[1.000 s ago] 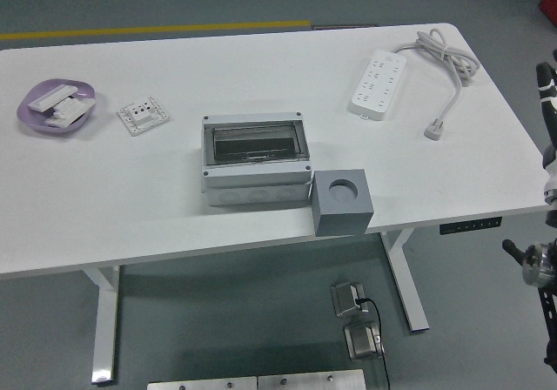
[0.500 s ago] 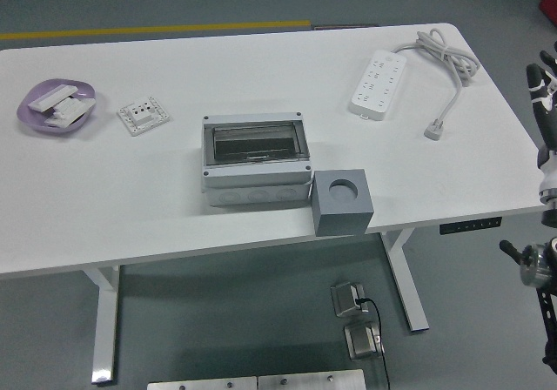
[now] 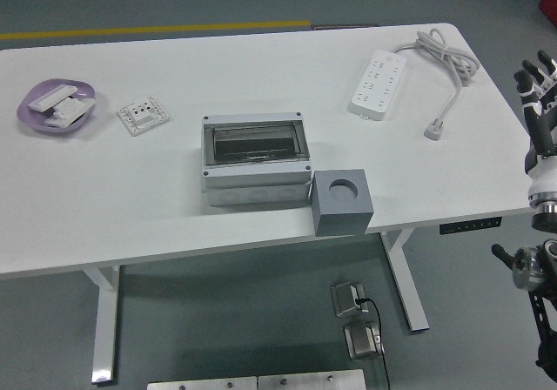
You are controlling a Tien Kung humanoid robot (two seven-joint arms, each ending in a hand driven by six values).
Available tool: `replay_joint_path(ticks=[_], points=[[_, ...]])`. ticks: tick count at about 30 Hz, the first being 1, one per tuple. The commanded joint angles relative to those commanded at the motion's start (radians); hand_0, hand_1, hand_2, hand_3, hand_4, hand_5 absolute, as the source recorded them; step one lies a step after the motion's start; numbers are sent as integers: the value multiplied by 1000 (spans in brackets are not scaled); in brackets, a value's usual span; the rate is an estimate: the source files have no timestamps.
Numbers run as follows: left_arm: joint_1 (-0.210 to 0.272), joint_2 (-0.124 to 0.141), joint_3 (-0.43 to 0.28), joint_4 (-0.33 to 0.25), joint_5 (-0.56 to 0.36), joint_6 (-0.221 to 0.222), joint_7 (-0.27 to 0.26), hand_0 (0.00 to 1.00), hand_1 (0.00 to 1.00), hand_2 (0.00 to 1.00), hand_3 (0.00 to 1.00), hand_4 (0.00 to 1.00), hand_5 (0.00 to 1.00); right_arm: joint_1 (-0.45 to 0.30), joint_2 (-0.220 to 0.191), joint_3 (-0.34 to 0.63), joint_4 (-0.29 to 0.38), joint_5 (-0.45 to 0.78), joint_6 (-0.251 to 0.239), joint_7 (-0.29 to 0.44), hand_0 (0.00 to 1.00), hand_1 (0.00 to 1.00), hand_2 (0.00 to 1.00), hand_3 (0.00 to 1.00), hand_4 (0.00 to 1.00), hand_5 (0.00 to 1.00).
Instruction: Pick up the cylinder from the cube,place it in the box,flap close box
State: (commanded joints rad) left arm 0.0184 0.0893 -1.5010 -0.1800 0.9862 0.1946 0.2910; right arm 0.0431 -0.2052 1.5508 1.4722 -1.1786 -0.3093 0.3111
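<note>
A grey cube point(image 3: 344, 202) sits at the table's near edge, touching the box's right front corner. Its top has a round dark recess point(image 3: 345, 184); I cannot tell whether a cylinder sits in it. The light grey box point(image 3: 255, 161) lies mid-table with its smoky clear flap point(image 3: 255, 142) down over the opening. My right hand point(image 3: 536, 84) is raised off the table's right edge, fingers spread upward and holding nothing, far from the cube. The left arm is out of view.
A white power strip point(image 3: 380, 82) with its coiled cable and plug point(image 3: 434, 130) lies at the back right. A purple dish point(image 3: 56, 105) of white parts and a white socket plate point(image 3: 144, 114) sit at the left. The table point(image 3: 130, 198) is bare in front of them.
My right hand has come further into view, its fingers now showing spread. Nothing on the table has moved.
</note>
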Motion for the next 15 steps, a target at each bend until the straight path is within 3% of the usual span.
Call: replay_joint_path(ticks=[15], points=[[-2, -3, 1, 0, -4, -1, -4, 691, 722, 695, 788, 620, 779, -3, 0, 8, 2, -12, 5, -17, 890, 773, 814, 867, 998, 727]])
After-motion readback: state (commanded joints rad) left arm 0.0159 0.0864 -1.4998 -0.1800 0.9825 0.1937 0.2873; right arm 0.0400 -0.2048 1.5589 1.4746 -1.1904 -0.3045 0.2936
